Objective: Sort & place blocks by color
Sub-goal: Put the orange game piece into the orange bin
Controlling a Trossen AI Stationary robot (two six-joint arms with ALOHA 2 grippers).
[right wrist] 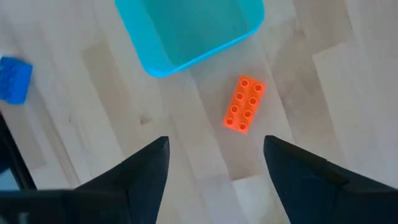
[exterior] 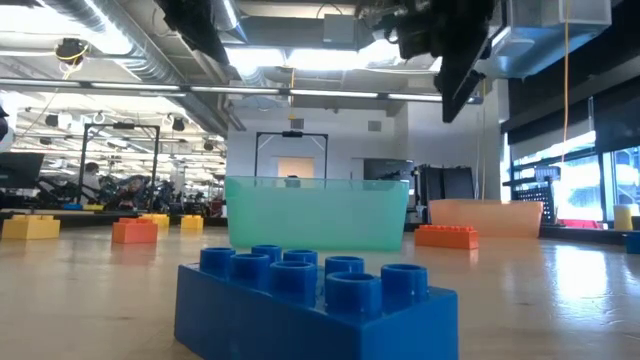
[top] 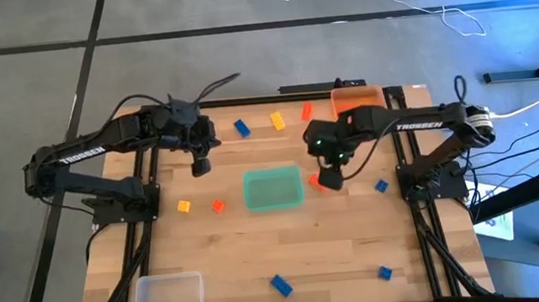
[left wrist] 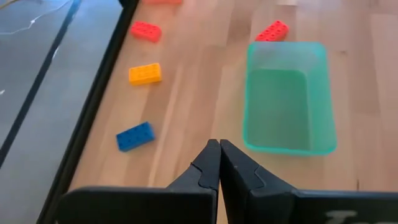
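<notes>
Right wrist view, orange-red block (right wrist: 244, 104) ahead of open right claw (right wrist: 214, 163), untouched

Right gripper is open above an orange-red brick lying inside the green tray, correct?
Not quite. The right gripper is open above the orange-red brick, but the brick lies on the table beside the green tray, not inside it, as the right wrist view shows.

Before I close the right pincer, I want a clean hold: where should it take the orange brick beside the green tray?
Probably from straight above, across the orange brick's two long sides. It lies flat, studs up, clear of the green tray, below the open right pincer.
</notes>
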